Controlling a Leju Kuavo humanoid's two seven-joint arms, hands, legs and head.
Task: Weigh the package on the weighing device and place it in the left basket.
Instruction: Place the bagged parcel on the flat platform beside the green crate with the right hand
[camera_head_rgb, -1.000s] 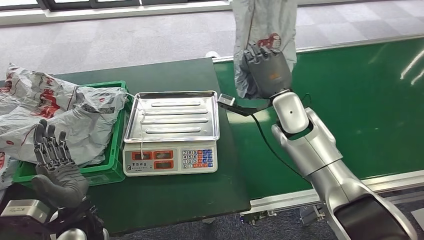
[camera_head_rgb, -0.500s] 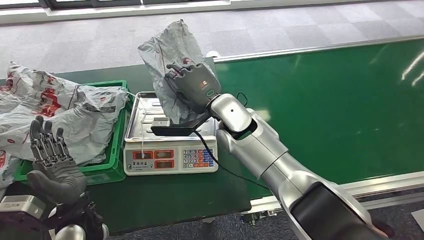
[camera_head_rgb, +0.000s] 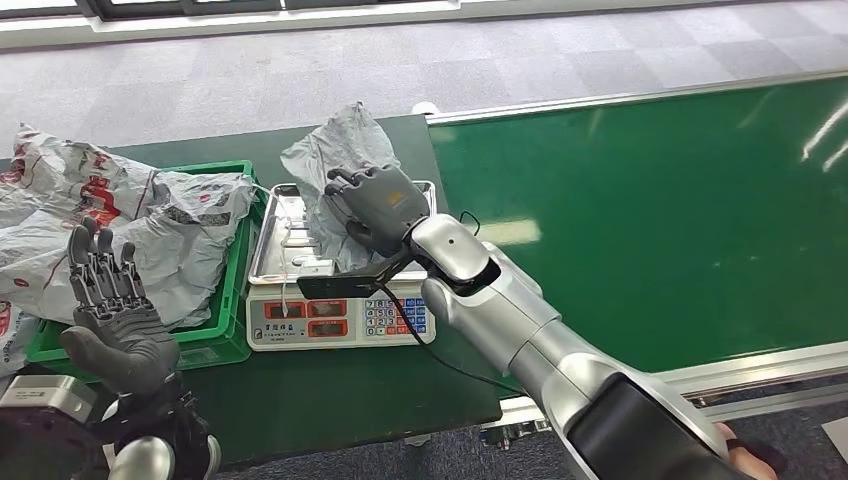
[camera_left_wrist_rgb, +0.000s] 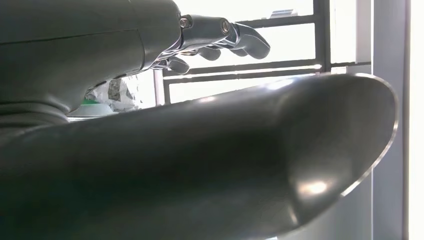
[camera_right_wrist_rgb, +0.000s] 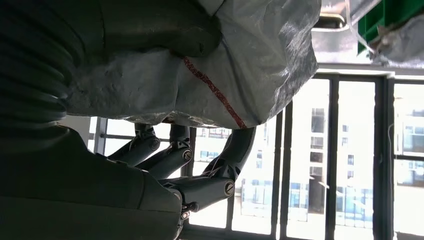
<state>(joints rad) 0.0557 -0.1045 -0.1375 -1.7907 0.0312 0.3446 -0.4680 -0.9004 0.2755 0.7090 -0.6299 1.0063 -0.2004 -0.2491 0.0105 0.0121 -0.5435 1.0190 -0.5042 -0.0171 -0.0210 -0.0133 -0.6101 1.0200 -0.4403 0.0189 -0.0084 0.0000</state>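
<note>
My right hand (camera_head_rgb: 378, 203) grips a crumpled grey plastic package (camera_head_rgb: 338, 160) and holds it low over the steel pan of the weighing scale (camera_head_rgb: 280, 252), the bag's lower part on or just above the pan. In the right wrist view the package (camera_right_wrist_rgb: 240, 65) sits wedged between the thumb and the dark fingers (camera_right_wrist_rgb: 210, 170). The green basket (camera_head_rgb: 205, 345) stands left of the scale, heaped with grey packages (camera_head_rgb: 160, 235). My left hand (camera_head_rgb: 112, 320) hovers at the near left corner, fingers apart and upright, holding nothing; its fingers (camera_left_wrist_rgb: 220, 35) are also spread in the left wrist view.
The scale's keypad and red displays (camera_head_rgb: 340, 318) face me on a dark green table (camera_head_rgb: 330, 390). A green conveyor belt (camera_head_rgb: 660, 210) runs along the right side. More grey packages (camera_head_rgb: 50, 170) spill over the basket's far left.
My right arm has swung the package from above the conveyor leftward and down onto the scale pan. The left hand has risen slightly.
</note>
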